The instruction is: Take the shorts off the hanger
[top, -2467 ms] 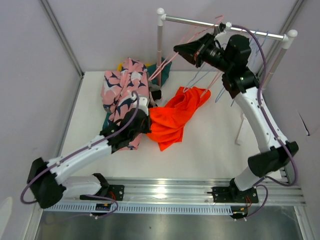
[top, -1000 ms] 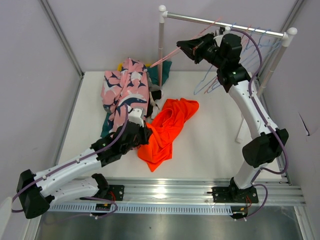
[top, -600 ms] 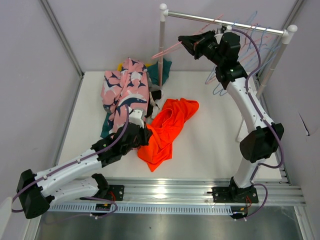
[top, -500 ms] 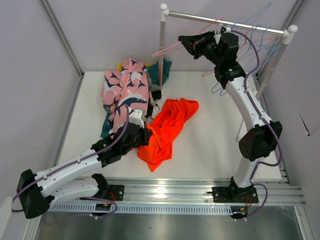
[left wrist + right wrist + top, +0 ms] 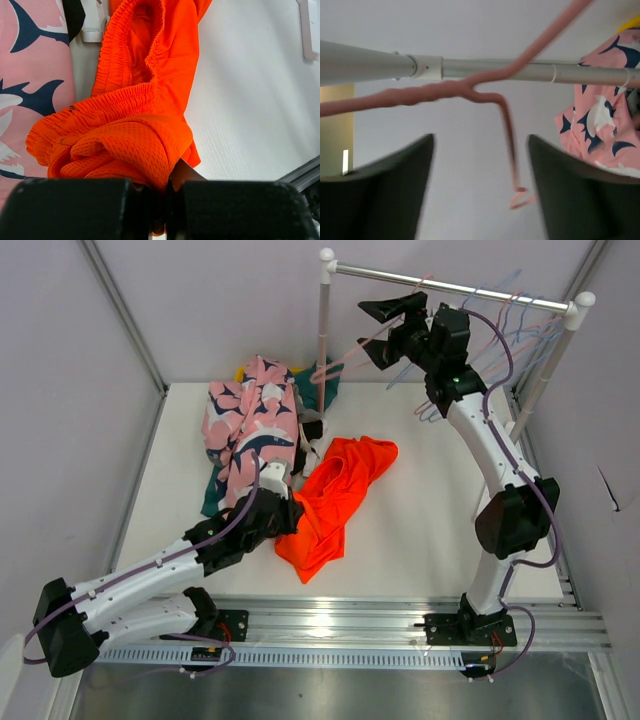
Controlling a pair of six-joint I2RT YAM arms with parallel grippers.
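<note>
Opened since the earlier frames, the right hand (image 5: 380, 330) is held with jaws spread either side of the bare pink hanger (image 5: 470, 90) at the rail (image 5: 365, 62), gripping nothing. On the tabletop (image 5: 430, 500), the orange shorts (image 5: 335, 495) are pinched by the tightly closed left hand (image 5: 165, 200), so this pair is judged freed. No writing is seen.

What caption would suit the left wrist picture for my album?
Left arm's jaws shut on bunched orange shorts, pink shark-print shorts beside them on the white table.
</note>
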